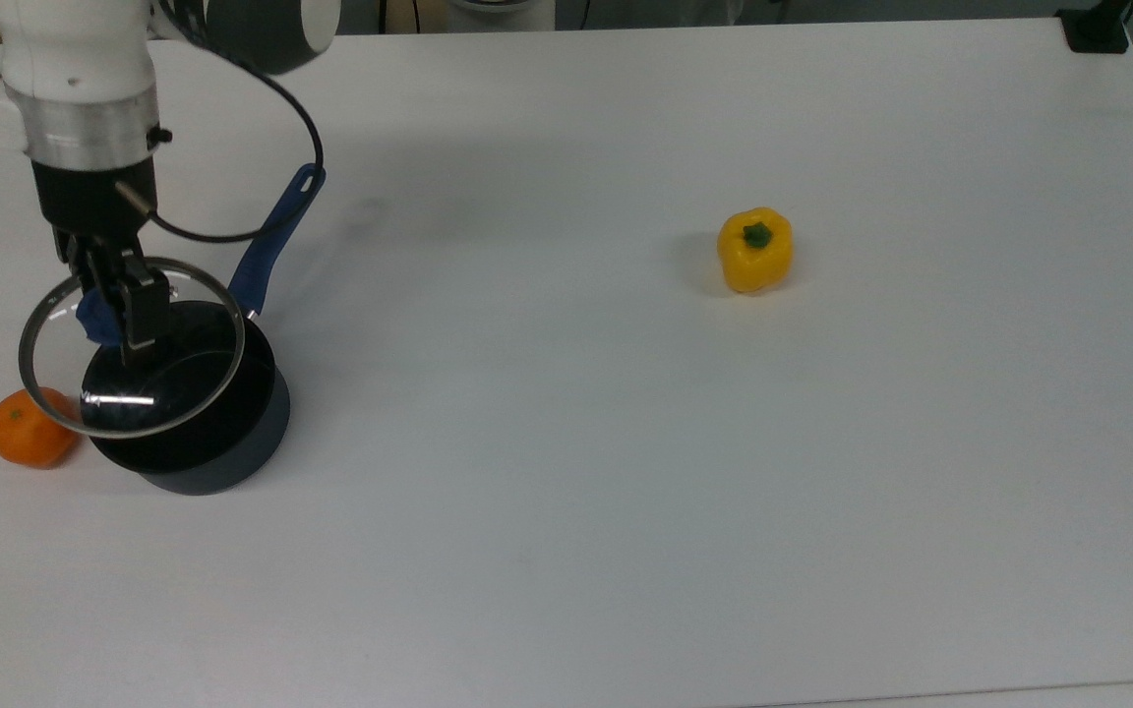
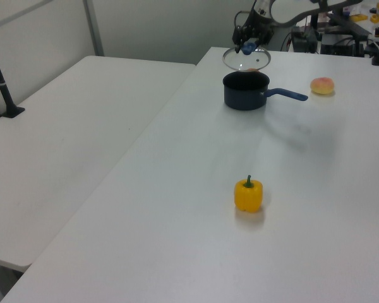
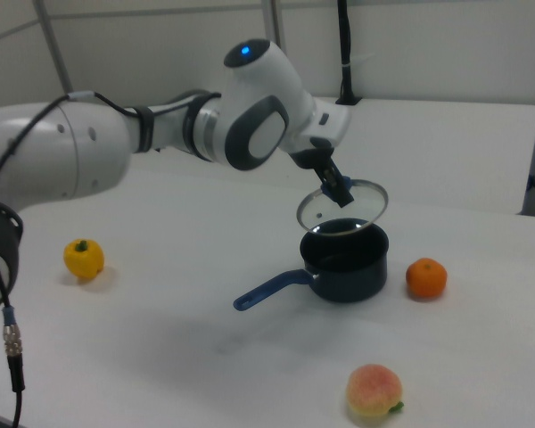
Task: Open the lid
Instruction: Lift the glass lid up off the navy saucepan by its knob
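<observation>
Overhead, tool point(image 1: 114, 295) grips lid point(image 1: 173, 388) — above saucepan point(image 1: 222, 442).

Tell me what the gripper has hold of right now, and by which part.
The gripper holds the glass lid by its blue central knob, lifted clear above the saucepan.
</observation>
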